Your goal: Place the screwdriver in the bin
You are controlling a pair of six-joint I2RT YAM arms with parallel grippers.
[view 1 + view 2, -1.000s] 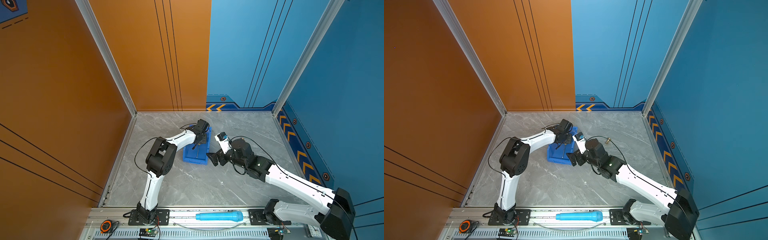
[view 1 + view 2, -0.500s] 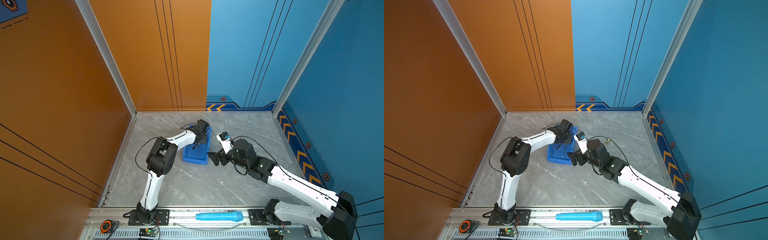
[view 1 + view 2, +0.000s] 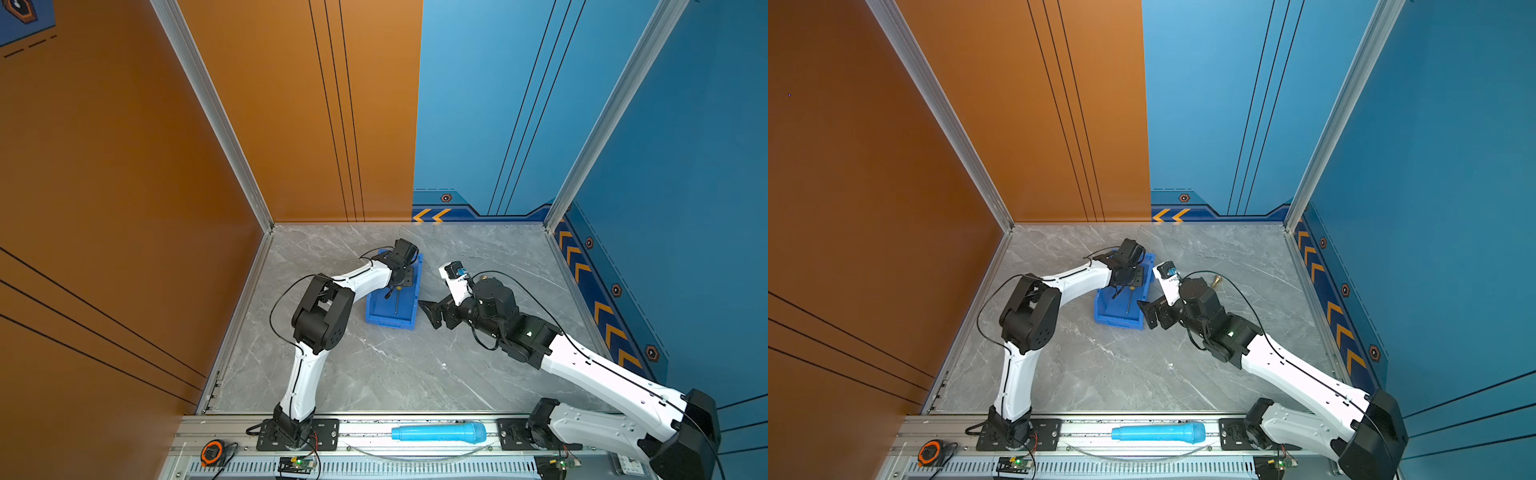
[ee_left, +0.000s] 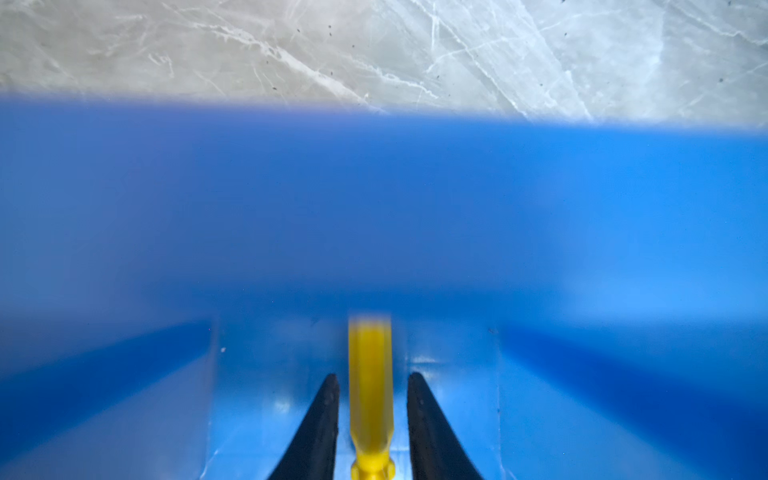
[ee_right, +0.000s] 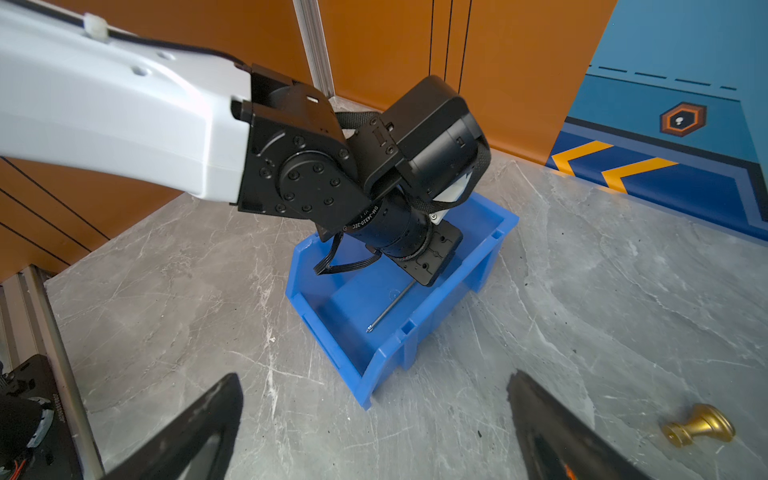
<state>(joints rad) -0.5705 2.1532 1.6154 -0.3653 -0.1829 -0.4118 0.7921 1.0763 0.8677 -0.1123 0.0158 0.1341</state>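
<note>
Left gripper since parted from screwdriver, inside bin; right gripper spread, clear of rim.

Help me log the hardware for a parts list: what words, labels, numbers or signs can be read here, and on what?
"DM-J4310-2EC": on the black motor housing at the left arm's wrist, in the right wrist view.
Yellow chevrons and a hexagon badge: on the blue wall, signs without words.
Small print on the black part beside the rail: too small to read.
</note>
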